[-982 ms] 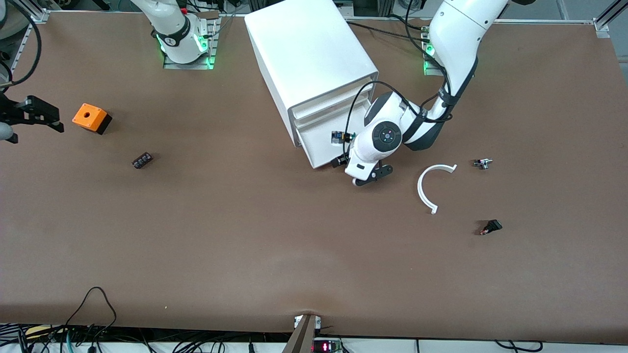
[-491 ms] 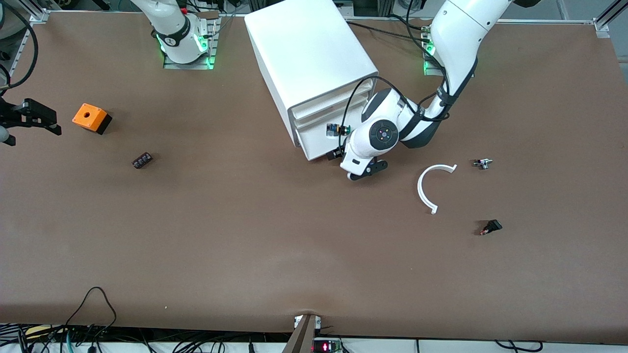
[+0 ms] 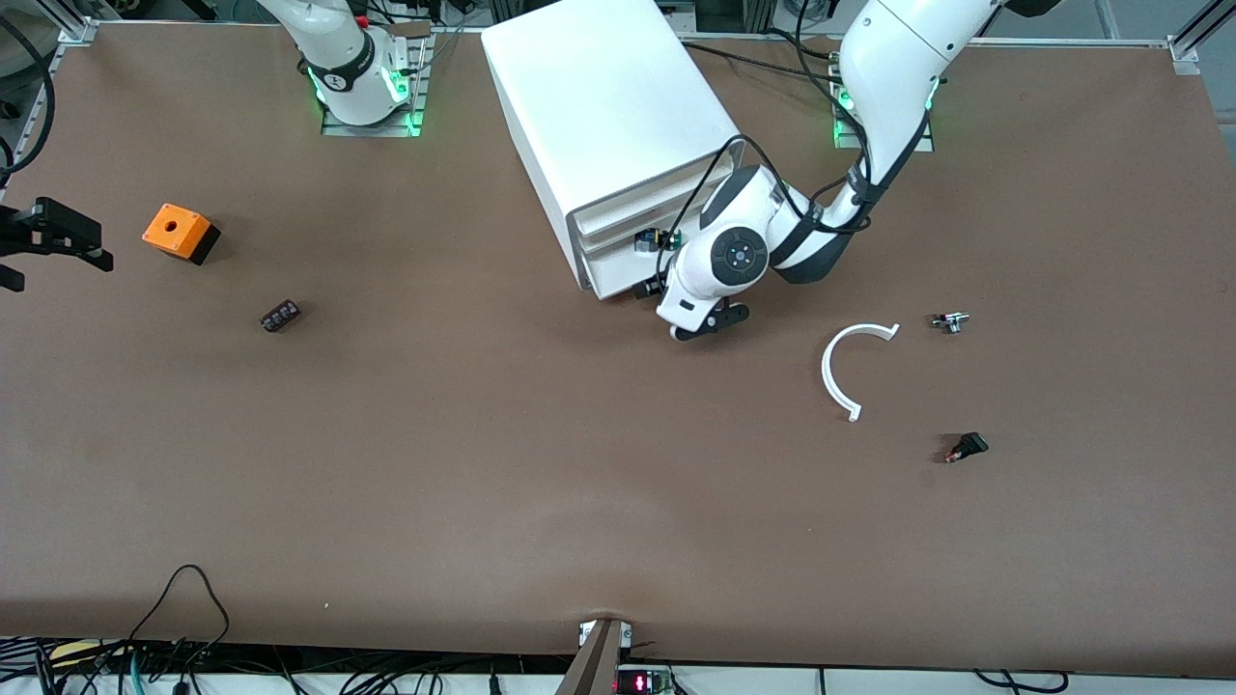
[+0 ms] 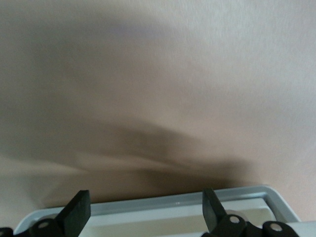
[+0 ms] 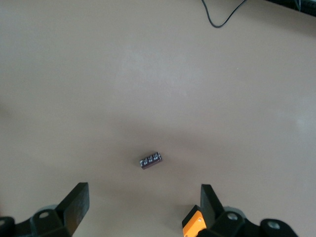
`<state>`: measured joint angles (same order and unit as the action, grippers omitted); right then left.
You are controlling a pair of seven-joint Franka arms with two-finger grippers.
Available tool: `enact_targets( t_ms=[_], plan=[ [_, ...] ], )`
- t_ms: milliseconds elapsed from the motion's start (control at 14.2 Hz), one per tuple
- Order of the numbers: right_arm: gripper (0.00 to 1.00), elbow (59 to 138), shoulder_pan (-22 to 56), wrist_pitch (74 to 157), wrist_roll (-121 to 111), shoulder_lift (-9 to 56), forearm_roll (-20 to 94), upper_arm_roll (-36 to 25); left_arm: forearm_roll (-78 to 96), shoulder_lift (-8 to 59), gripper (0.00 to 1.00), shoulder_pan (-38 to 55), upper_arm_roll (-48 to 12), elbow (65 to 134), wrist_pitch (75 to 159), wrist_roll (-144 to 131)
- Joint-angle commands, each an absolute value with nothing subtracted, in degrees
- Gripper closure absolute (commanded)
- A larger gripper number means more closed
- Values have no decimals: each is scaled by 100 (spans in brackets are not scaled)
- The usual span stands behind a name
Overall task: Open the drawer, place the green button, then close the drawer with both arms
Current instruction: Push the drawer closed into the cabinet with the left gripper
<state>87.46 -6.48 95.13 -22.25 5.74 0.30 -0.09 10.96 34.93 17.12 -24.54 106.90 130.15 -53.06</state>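
Brown table (image 3: 483,463): left gripper (image 3: 645,290), jaws spread, presses the light, stiff, slick drawer (image 3: 618,265) front; right gripper (image 3: 39,241), jaws spread, waits by the table's edge

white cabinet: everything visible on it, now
The white cabinet is a large box of smooth, plastic-looking material, standing on the table between the arm bases, turned at an angle. Stacked drawer fronts face the front camera; the lowest drawer is still partly open. The left gripper, jaws open, is at that drawer's front.

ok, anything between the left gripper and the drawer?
Nothing visible. The open left gripper is at the drawer front, its rim showing between the jaws. The right gripper waits, open, over the table near the orange cube.
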Motion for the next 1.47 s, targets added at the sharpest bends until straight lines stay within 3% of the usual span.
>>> enact_targets(
  t_ms=[0, 1404],
  plan=[
    [0, 8587, -642, 9431, -2180, 615, 132, -9, 1362, 3419, 0, 1652, -2584, 10846, 12964, -5203],
    [0, 8569, -615, 9369, -2188, 782, 44, -9, 1424, 3349, 0, 1565, -2839, 10969, 12955, -5142]
  ],
)
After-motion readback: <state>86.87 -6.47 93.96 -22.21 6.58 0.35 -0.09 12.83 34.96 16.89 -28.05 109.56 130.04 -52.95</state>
